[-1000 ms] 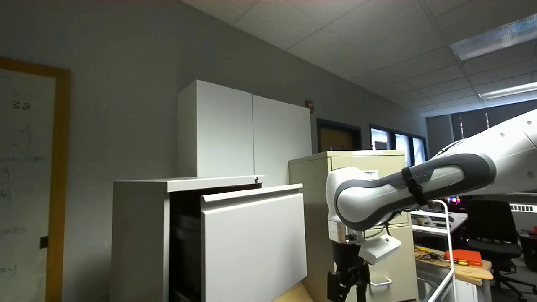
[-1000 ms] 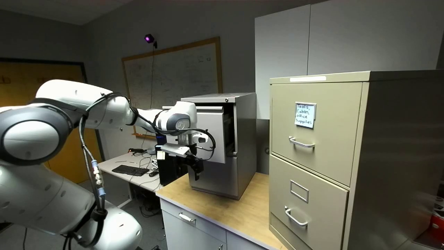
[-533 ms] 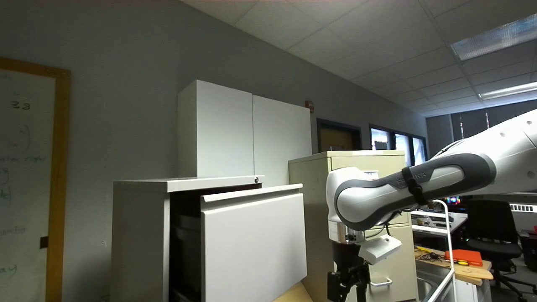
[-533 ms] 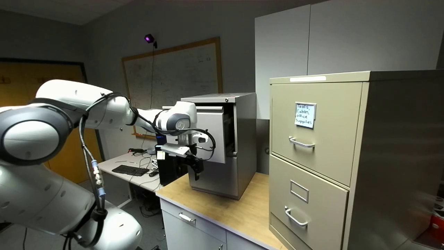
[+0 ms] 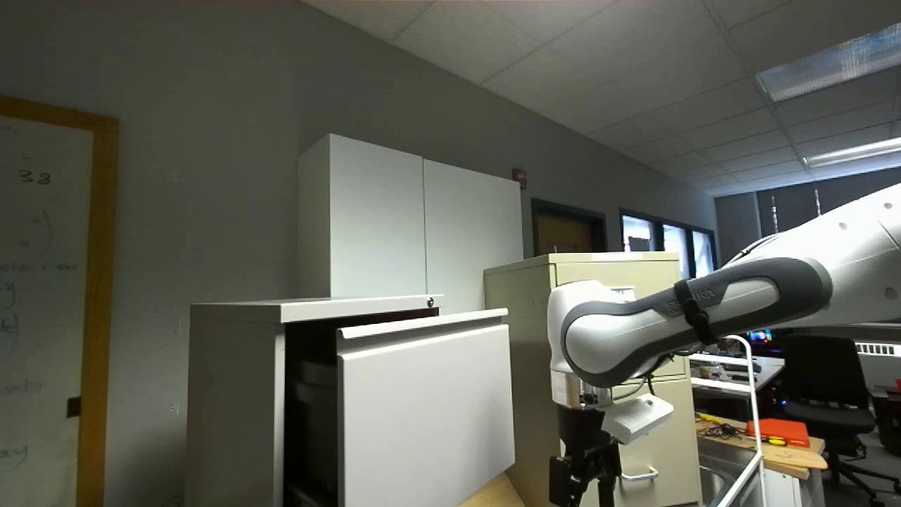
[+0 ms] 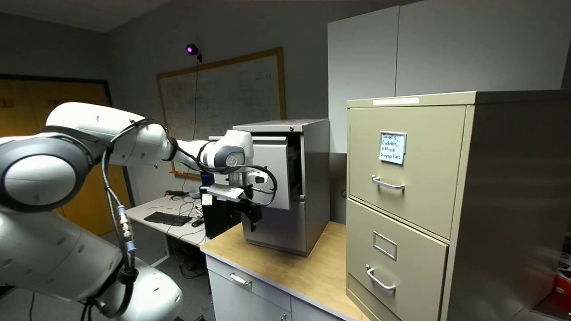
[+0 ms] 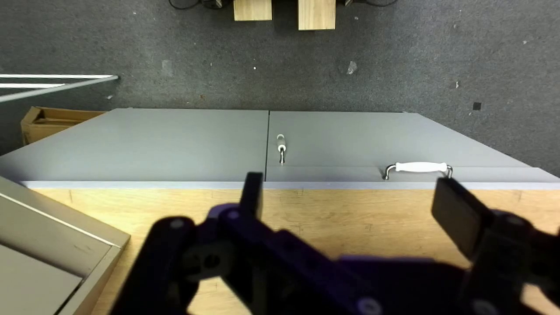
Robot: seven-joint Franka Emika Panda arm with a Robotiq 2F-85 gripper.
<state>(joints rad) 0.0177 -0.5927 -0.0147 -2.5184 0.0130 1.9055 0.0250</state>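
My gripper is open with nothing between its fingers. It points down above the wooden countertop. In both exterior views the gripper is in front of a small grey cabinet. The top drawer of that cabinet is pulled partly out, with a dark gap behind its front. The gripper appears apart from the drawer front. The drawer's contents are hidden. The grey cabinet does not show in the wrist view.
A beige filing cabinet with shut drawers stands beside the grey cabinet; its corner shows in the wrist view. A white-handled drawer is under the countertop's front edge. A desk with a keyboard stands behind. A white wall cupboard hangs above.
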